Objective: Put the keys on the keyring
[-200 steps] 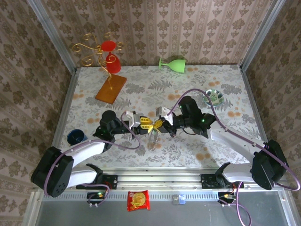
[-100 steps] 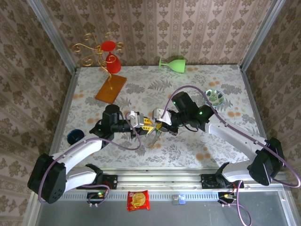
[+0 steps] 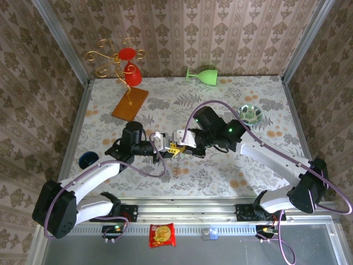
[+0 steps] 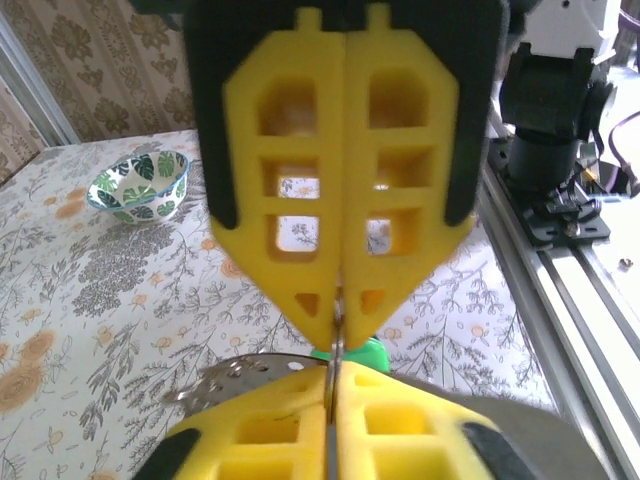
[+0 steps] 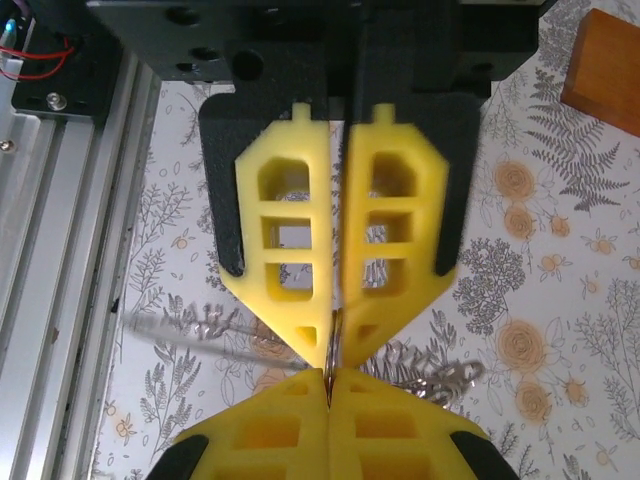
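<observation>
My left gripper (image 4: 338,318) and right gripper (image 5: 334,345) meet tip to tip, both clamped tight on a thin wire, the keyring (image 5: 425,368) I reckon; the green key (image 4: 352,352) hangs just below. Pulling apart unevenly could slip it free. Underneath, a flowery tablecloth (image 3: 231,94); wallpapered walls (image 3: 193,27) around.

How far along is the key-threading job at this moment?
Done: the pieces look lifted off the table. In hand: left claw and right claw, both shut, meet tip to tip, pinching what looks like the keyring, with the green key and silver key dangling beside. Left: whether either key is threaded cannot be told.
</observation>
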You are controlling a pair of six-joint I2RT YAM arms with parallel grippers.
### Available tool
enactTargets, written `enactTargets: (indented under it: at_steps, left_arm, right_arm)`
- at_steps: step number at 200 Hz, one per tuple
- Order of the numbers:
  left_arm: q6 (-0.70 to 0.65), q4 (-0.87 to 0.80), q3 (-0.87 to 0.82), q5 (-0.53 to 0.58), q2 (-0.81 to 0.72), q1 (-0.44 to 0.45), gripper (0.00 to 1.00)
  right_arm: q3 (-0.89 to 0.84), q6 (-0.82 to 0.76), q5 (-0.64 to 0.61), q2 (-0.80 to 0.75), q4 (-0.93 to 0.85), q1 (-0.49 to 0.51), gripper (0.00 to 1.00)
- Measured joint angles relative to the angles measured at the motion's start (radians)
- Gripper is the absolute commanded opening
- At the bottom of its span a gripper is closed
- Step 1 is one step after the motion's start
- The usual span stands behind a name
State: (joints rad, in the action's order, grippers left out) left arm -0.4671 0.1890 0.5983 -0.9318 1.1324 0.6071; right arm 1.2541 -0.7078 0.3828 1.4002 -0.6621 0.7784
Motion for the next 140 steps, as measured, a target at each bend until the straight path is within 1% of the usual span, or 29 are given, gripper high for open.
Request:
enactTargets:
  at_steps: [19, 25, 33, 34, 39, 52, 67, 90, 109, 140]
  left_arm:
    - [-0.01, -0.025, 0.0, 0.004, 0.0, 0.0, 0.0]
    - [-0.009, -0.029, 0.0, 0.004, 0.0, 0.0, 0.0]
    - [-0.009, -0.031, 0.0, 0.004, 0.0, 0.0, 0.0]
    - [-0.009, -0.03, 0.0, 0.003, 0.0, 0.0, 0.0]
    - [-0.008, -0.026, 0.0, 0.003, 0.0, 0.0, 0.0]
    - [-0.003, -0.006, 0.0, 0.003, 0.0, 0.0, 0.0]
    - [0.012, 0.035, -0.006, 0.0, 0.0, 0.0, 0.0]
    - [0.046, 0.12, -0.036, -0.005, 0.0, 0.0, 0.0]
    - [0.069, 0.171, -0.063, -0.01, 0.0, 0.0, 0.0]
    - [0.093, 0.221, -0.076, -0.017, 0.0, 0.0, 0.0]
  right_arm:
    - [0.004, 0.0, -0.011, 0.014, -0.005, 0.005, 0.01]
    - [0.004, 0.0, -0.011, 0.015, -0.008, 0.007, 0.06]
    - [0.004, 0.005, -0.011, 0.015, -0.008, 0.007, 0.16]
    - [0.004, 0.004, -0.011, 0.015, -0.008, 0.007, 0.18]
    - [0.003, 0.01, -0.011, 0.014, -0.006, 0.007, 0.23]
    - [-0.016, 0.026, -0.006, 0.001, 0.028, 0.007, 0.3]
    - [-0.08, 0.062, 0.023, -0.047, 0.092, -0.01, 0.35]
    - [-0.19, 0.123, 0.084, -0.135, 0.193, -0.069, 0.36]
    - [-0.243, 0.171, 0.116, -0.172, 0.257, -0.107, 0.35]
    - [-0.28, 0.212, 0.136, -0.177, 0.318, -0.111, 0.33]
